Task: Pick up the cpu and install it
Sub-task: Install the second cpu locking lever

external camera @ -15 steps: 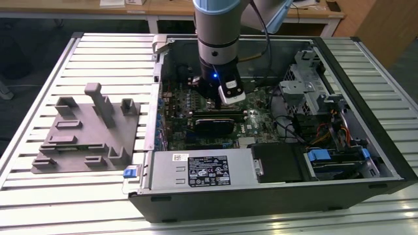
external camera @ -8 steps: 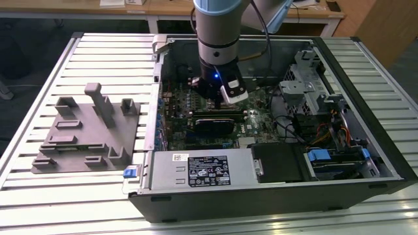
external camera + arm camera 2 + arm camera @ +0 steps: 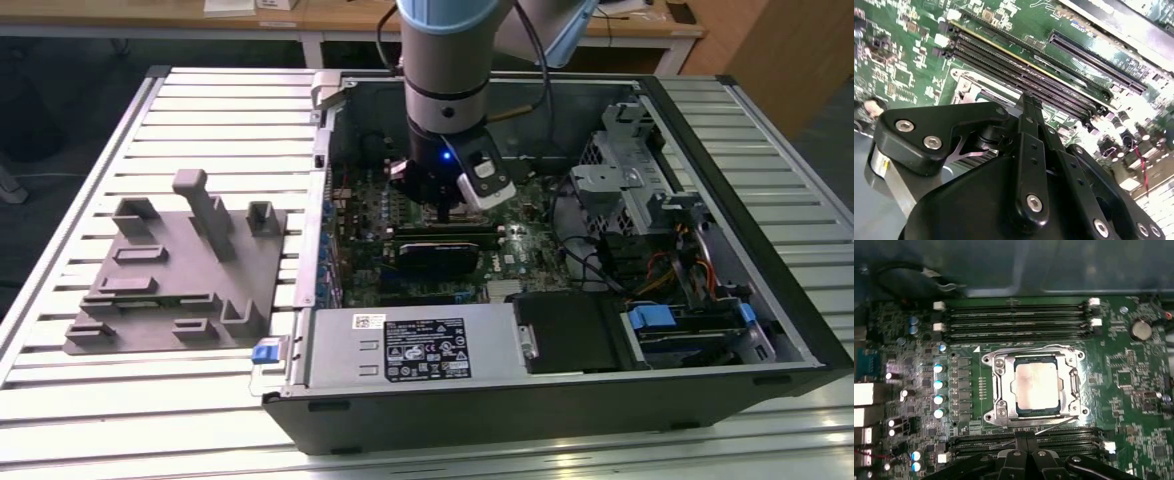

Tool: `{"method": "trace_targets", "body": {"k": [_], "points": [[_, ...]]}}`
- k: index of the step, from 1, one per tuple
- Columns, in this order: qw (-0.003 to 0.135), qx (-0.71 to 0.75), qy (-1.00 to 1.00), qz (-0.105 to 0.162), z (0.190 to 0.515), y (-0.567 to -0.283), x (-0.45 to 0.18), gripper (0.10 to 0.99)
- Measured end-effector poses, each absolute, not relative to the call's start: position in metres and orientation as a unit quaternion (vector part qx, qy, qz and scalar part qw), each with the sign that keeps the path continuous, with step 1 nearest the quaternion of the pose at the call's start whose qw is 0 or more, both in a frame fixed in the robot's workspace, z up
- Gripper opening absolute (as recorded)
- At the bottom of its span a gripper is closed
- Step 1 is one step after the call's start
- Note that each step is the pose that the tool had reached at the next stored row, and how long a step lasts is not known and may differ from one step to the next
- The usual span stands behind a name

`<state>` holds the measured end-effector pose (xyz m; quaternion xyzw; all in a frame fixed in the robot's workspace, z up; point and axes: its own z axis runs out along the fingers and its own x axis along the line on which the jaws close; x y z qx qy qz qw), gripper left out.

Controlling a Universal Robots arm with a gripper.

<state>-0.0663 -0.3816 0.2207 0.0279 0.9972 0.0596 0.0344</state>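
Note:
In the first wrist view the cpu [image 3: 1037,386], a small square chip with a pale silvery top, lies flat inside the metal socket frame [image 3: 998,390] on the green motherboard [image 3: 1134,390]. My gripper [image 3: 1026,441] hovers just off one side of the socket, over the memory slots. Its two black fingers are pressed together with nothing between them. The second wrist view shows the same shut fingertips [image 3: 1028,102] pointing down at the board. In the exterior view the gripper [image 3: 447,213] reaches down into the open computer case [image 3: 561,400].
Rows of memory slots [image 3: 1014,320] flank the socket on two sides. A black expansion card [image 3: 434,255], the power supply [image 3: 414,345] and the drive cage [image 3: 641,190] crowd the case. A grey fixture plate [image 3: 174,265] with blocks sits at the exterior view's left.

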Motion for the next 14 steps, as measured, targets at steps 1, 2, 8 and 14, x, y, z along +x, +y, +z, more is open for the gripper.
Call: {"method": "trace_targets", "body": {"k": [1,2,8,14], "points": [[0.034,0.026,0.997,0.060,0.220,-0.382,-0.066,0.106],[0.033,0.025,0.997,0.061,0.219,-0.383,-0.066,0.106],[0.032,0.025,0.996,0.074,0.215,-0.388,-0.066,0.106],[0.031,0.025,0.995,0.093,0.212,-0.393,-0.068,0.106]]}}
